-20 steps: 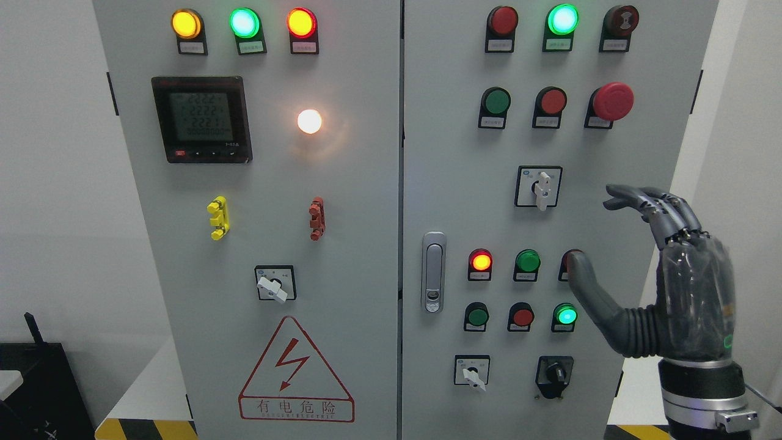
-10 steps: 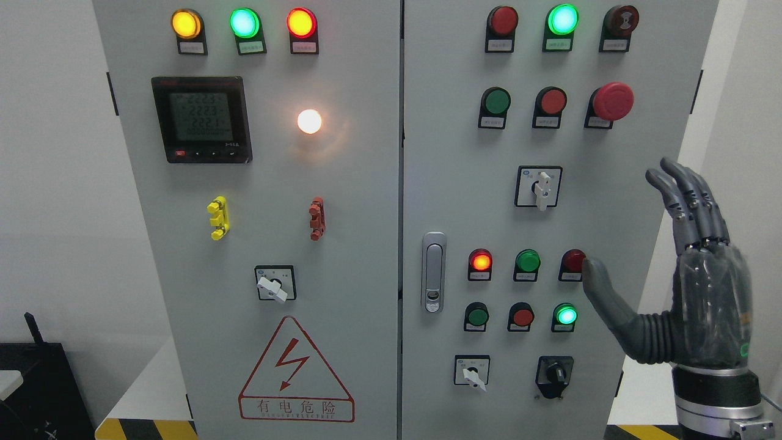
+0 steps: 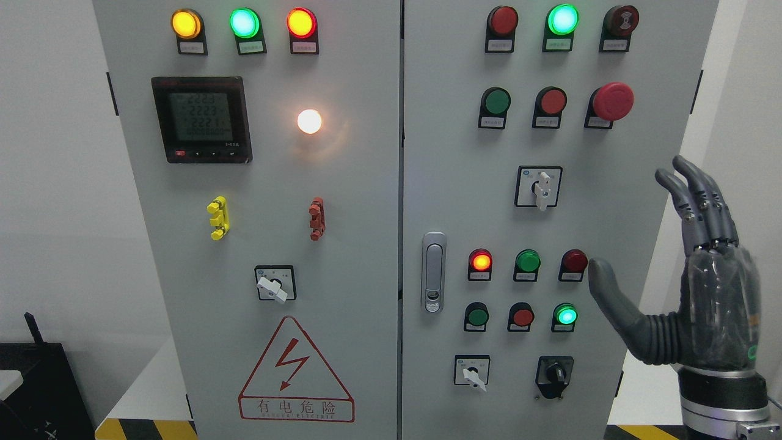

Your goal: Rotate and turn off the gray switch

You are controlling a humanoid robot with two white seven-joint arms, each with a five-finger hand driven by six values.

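Note:
A grey rotary switch (image 3: pixel 540 188) sits on the right cabinet door (image 3: pixel 452 183), its pale handle pointing straight down. Two similar switches sit lower: one on the left door (image 3: pixel 273 285) and one at the bottom of the right door (image 3: pixel 473 373), both with handles slanting down to the right. My right hand (image 3: pixel 638 223) is raised at the right edge of the cabinet, to the right of and a little below the upper switch, not touching it. Its fingers (image 3: pixel 696 195) are straight and spread and its thumb (image 3: pixel 605 284) points toward a dark red button (image 3: pixel 574 261). It holds nothing. The left arm does not show.
The panel carries lit and unlit indicator lamps, a red emergency button (image 3: pixel 613 101), a black knob switch (image 3: pixel 555 371), a door latch (image 3: pixel 433 272), a digital meter (image 3: pixel 201 119), and yellow (image 3: pixel 217 218) and red (image 3: pixel 316 218) handles. A high-voltage warning sign (image 3: pixel 295 373) is at the lower left.
My right hand has moved right, away from the upper switch, and its curled fingers have straightened and now point up. The switch handles have not moved.

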